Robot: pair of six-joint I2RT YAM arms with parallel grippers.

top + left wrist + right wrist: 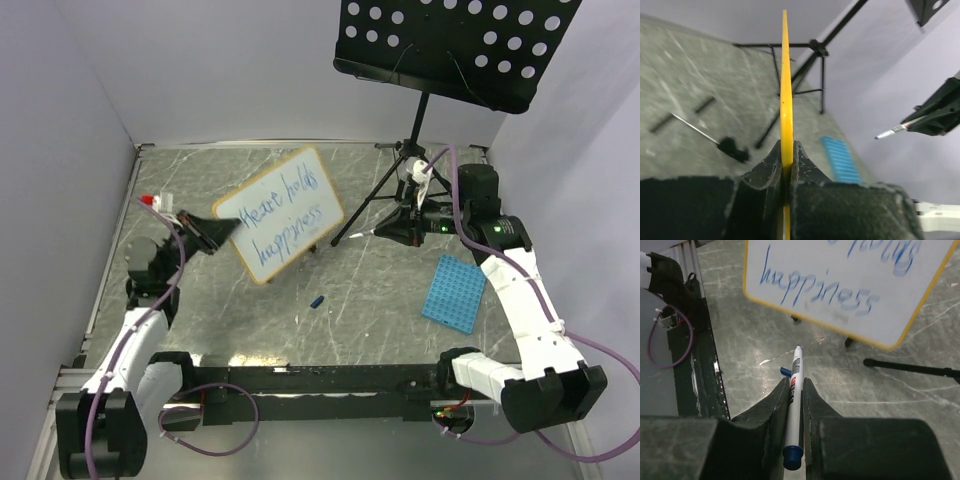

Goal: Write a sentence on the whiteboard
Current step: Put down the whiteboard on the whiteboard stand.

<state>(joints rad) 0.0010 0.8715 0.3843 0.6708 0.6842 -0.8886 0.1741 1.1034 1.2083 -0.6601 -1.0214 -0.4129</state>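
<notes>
The whiteboard has a tan-orange frame and is tilted at the table's middle left. The sentence on it is blue cursive, "heart holds happiness", in two lines. My left gripper is shut on the board's left edge; the left wrist view shows the board edge-on between its jaws. My right gripper is shut on a white marker with a blue end, its tip pointing at the board but apart from it. The board's lower part shows "happiness". Two black feet are on the table below it.
A small blue marker cap lies on the table in front of the board. A black perforated music-stand panel on tripod legs stands at the back right. A blue grid tray lies at the right. White walls close in both sides.
</notes>
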